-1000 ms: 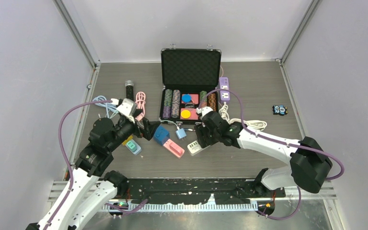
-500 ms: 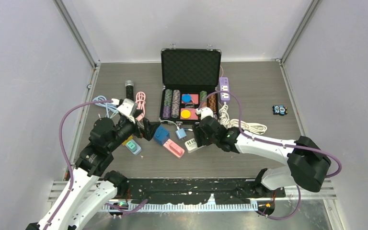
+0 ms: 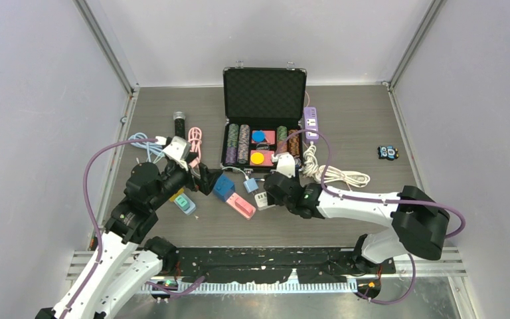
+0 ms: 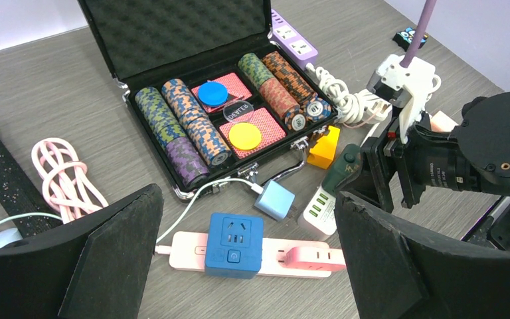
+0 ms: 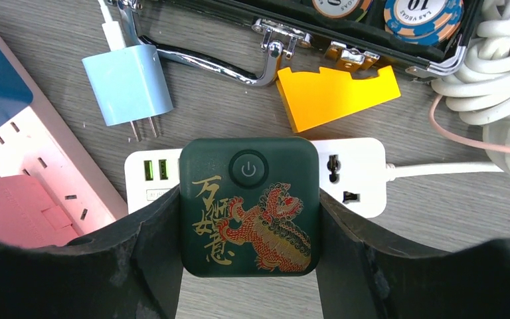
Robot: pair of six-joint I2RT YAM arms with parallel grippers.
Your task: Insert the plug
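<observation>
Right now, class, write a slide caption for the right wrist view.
Right hand grips a dark green dragon-printed plug cube over a white power strip.

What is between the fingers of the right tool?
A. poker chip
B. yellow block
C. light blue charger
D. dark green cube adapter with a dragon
D: in the right wrist view, the dark green cube adapter sits clamped in the right tool.

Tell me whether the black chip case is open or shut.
Open: the case has its lid upright, chips exposed.
</observation>
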